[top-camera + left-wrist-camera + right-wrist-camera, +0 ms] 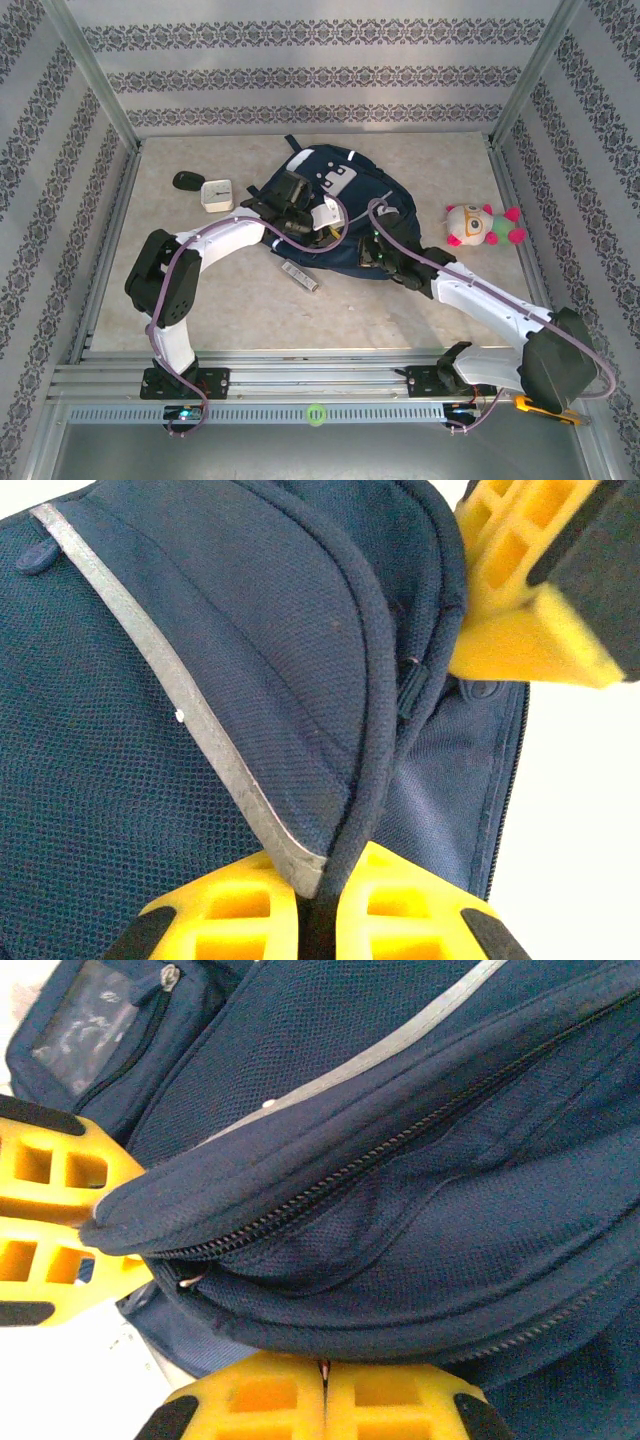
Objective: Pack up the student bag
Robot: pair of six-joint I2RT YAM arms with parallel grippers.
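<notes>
Student bag [352,200] lies mid-table toward the back wall. The left gripper [318,900] pinches its piped flap edge; the right gripper [322,1385] is clenched at the lower seam, hold unclear. Bare tabletop [330,320] stretches along the near side.

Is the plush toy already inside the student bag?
No, the plush toy lies on the table to the right of the student bag.

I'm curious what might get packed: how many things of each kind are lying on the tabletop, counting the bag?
Student bag: 1
Soft toy: 1
White box: 1
Black oval item: 1
Grey stick-like item: 1
Total: 5
</notes>
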